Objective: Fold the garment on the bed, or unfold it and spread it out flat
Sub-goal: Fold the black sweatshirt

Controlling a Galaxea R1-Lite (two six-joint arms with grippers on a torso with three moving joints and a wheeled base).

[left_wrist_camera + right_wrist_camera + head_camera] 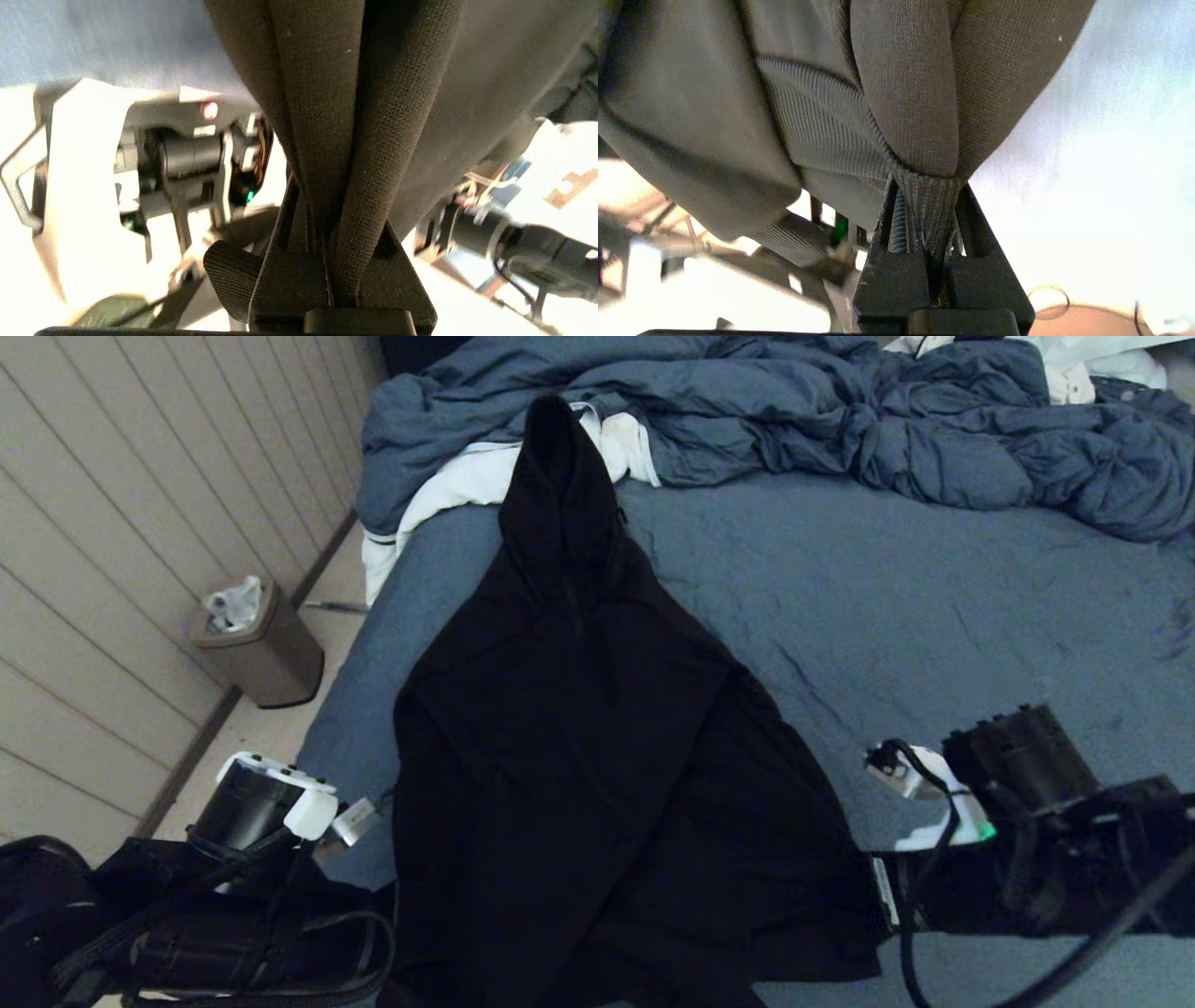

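The garment, a black hoodie, lies on the bed with its pointed hood toward the far side and its hem at the near edge. My left arm reaches the hem's left corner, my right arm the right corner; in the head view the cloth hides both sets of fingers. In the left wrist view, my left gripper is shut on a bunched fold of the garment. In the right wrist view, my right gripper is shut on a ribbed edge of the garment.
A rumpled blue-grey comforter fills the far side of the bed. A white cloth lies under the hood at the far left corner. A brown bin stands on the floor by the panelled wall, left of the bed.
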